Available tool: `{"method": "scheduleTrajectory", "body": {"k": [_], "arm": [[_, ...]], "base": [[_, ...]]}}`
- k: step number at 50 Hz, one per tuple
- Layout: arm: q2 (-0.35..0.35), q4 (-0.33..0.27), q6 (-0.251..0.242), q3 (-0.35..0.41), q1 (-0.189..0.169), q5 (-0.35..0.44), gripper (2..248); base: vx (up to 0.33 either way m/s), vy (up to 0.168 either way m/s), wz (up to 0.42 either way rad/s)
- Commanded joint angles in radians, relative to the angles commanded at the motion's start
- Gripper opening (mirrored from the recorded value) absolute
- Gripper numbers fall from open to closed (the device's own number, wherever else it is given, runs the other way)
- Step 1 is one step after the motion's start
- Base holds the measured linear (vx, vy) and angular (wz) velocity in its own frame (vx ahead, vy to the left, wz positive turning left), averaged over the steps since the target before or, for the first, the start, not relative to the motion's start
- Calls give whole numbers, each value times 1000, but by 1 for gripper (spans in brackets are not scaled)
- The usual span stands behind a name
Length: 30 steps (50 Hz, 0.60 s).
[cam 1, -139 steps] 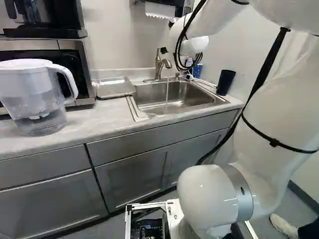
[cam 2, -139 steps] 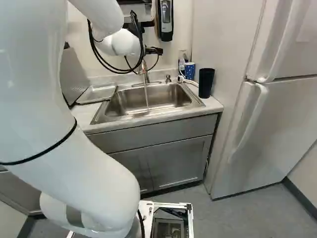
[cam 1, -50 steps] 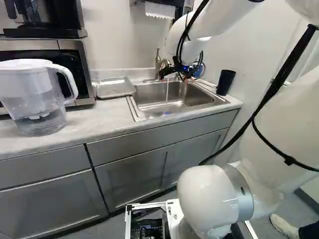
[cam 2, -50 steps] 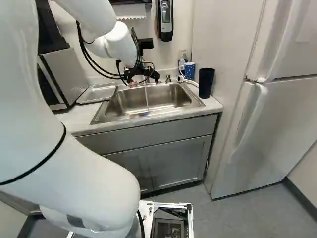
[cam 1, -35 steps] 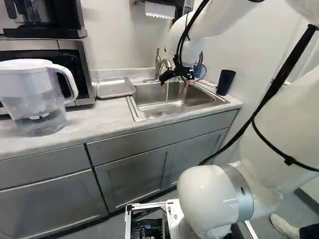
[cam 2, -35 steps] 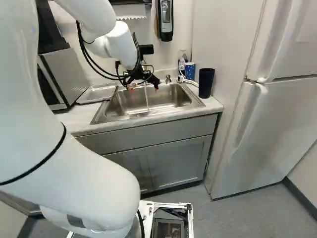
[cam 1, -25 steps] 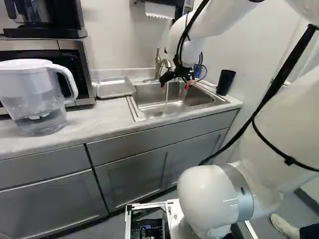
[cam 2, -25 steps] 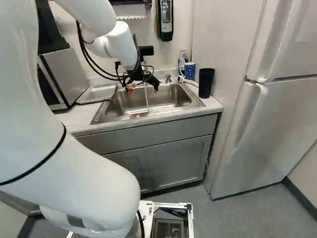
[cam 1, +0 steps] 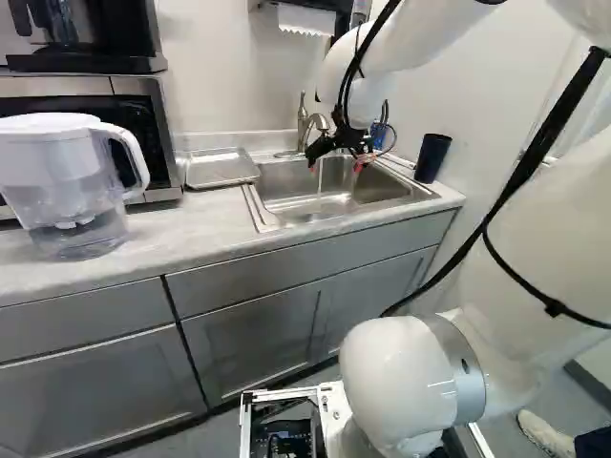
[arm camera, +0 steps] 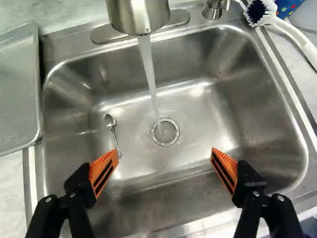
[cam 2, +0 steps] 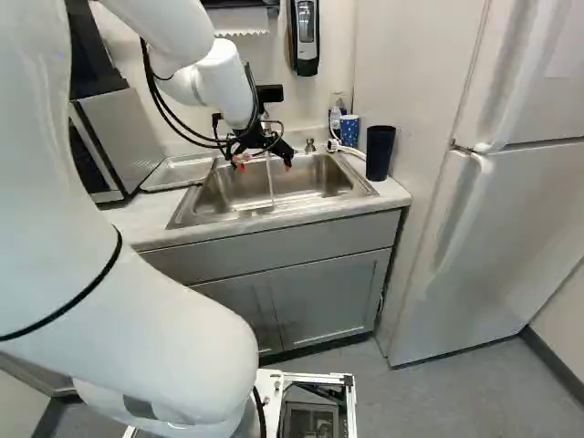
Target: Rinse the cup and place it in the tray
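Over the near part of the sink (cam 2: 310,192) my gripper (cam 2: 265,167) points down, and in the wrist view the gripper (arm camera: 165,153) is open with nothing between its orange pads. Water (arm camera: 149,74) runs from the faucet (arm camera: 138,15) onto the drain ahead of the fingers. A metal tray (cam 1: 221,169) lies on the counter left of the sink, nothing on it. Behind the sink's right corner stand a blue patterned cup (cam 2: 349,130) and, nearer, a tall dark cup (cam 2: 380,152). No cup is visible in the sink.
A spoon (arm camera: 113,130) lies in the basin. A white brush (arm camera: 277,20) rests by the sink's back corner. In the left base view a water pitcher (cam 1: 67,191) stands on the counter before a microwave (cam 1: 143,124). A fridge (cam 2: 493,219) is at the right.
My arm has reached forward and down over the sink, and the gripper has tilted downward, its fingers staying open. The base has not moved.
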Motion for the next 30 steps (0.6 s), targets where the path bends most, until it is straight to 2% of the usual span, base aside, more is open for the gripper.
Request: {"method": "scheduleTrajectory", "body": {"k": [13,30], "arm": [[0,20,0,0,0,12,247],[5,77,0,4,0,41,247]], "base": [[0,0,0],[0,0,0]]}}
